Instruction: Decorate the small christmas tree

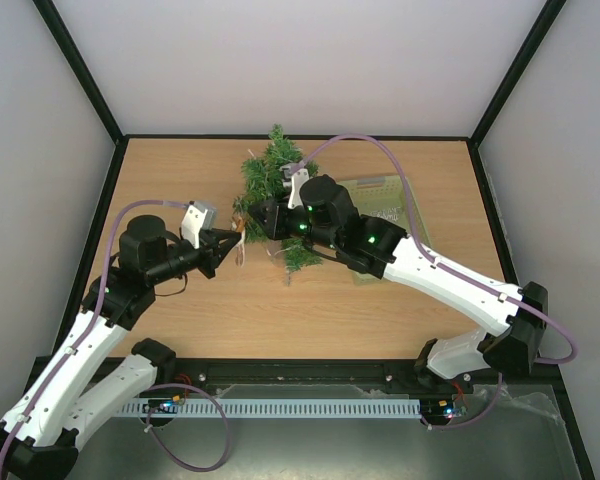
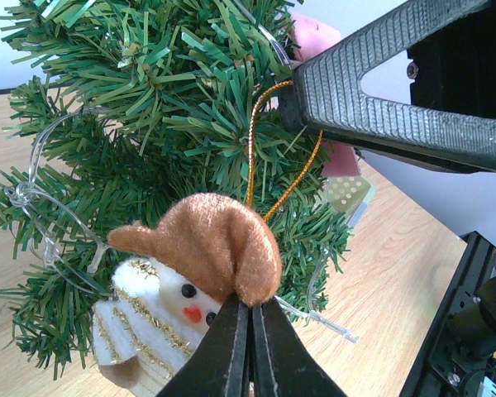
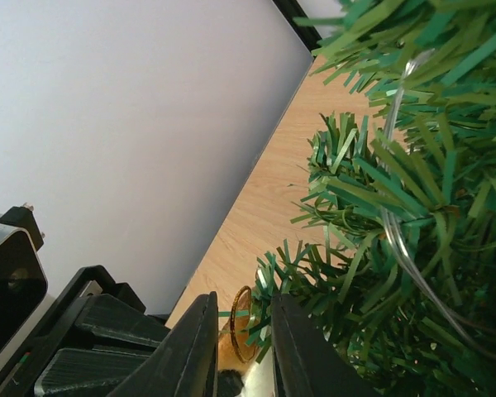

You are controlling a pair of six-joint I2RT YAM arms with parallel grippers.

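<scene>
Small christmas tree (image 2: 174, 83): left hand (image 2: 250, 304) clamps snowman ornament (image 2: 190, 256), right hand (image 3: 241, 310) barely ajar at gold loop (image 2: 252, 149); loop could slip off needles.

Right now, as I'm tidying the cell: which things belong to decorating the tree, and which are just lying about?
Job: small christmas tree; snowman ornament; its gold loop; left claw, shut on the ornament; right claw, at the loop.
Lying about: pale green basket, beside the tree.

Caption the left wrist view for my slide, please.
Left gripper pinches a brown-hatted snowman ornament, its gold loop rising against the small christmas tree.
</scene>
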